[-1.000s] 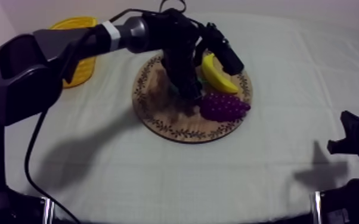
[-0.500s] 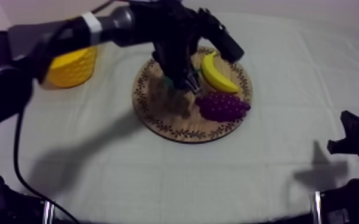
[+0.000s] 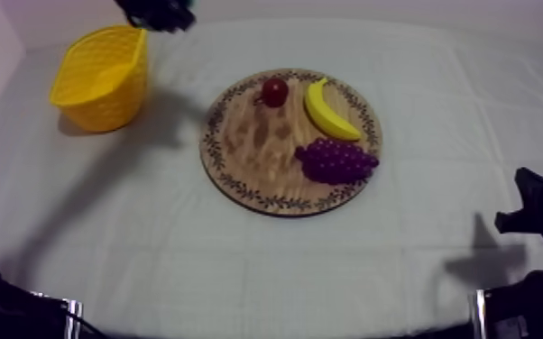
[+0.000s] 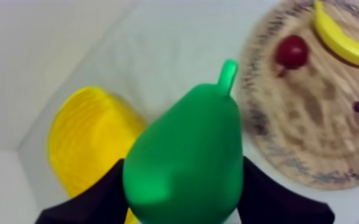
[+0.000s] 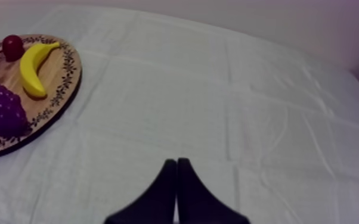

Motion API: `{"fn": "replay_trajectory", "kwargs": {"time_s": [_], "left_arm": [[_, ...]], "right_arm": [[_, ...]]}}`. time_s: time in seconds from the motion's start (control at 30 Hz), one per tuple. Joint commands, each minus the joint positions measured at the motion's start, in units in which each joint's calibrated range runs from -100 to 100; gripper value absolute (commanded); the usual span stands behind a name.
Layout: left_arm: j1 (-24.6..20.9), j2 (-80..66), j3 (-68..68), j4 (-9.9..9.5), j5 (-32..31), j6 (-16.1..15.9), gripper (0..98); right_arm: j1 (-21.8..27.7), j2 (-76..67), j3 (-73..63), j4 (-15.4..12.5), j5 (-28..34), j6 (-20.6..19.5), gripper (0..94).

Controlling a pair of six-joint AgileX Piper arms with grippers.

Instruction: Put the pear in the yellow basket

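Grey-white cloth [image 3: 266,261] covers the whole table, creased into squares. My left gripper [image 4: 182,182] holds the pear [image 4: 185,152]. One black finger [image 4: 95,202] presses each flank of the green fruit, and the stem points away from my fingers. The pear is off the wooden board [image 4: 313,113] and up in the air. From my left wrist it sits between the yellow basket [image 4: 86,140] and the board, and its body overlaps the basket's near wall.

From above, a dark part of my left arm [image 3: 160,13] shows at the table's far edge, just beyond the basket. The basket stands apart from the board, on my left side of the table. On the board lie a small red fruit [image 3: 274,91], a banana [image 3: 329,110] beside it, and a bunch of grapes [image 3: 336,160] nearer the front rim.

My right gripper [image 5: 176,164] hangs over bare cloth, away from the board. Its fingers are pressed together into a narrow wedge with nothing between them.
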Motion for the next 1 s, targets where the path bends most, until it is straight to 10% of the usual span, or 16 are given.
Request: {"fn": "replay_trajectory", "kwargs": {"time_s": [0.0,0.47,0.97], "left_arm": [[-4.47,-3.31,1.68,0.01,-1.61,-0.63,51.6],[-17.29,2.00,8.60,1.90,-13.68,-2.58,53.4],[-20.69,19.62,10.57,6.42,-28.05,-3.41,57.3]], "right_arm": [[-0.01,-0.02,0.04,0.00,0.02,-0.01,0.3],[-0.01,-0.02,0.04,0.00,0.02,-0.01,0.3],[-0.01,-0.02,0.04,0.00,0.02,-0.01,0.3]]}}
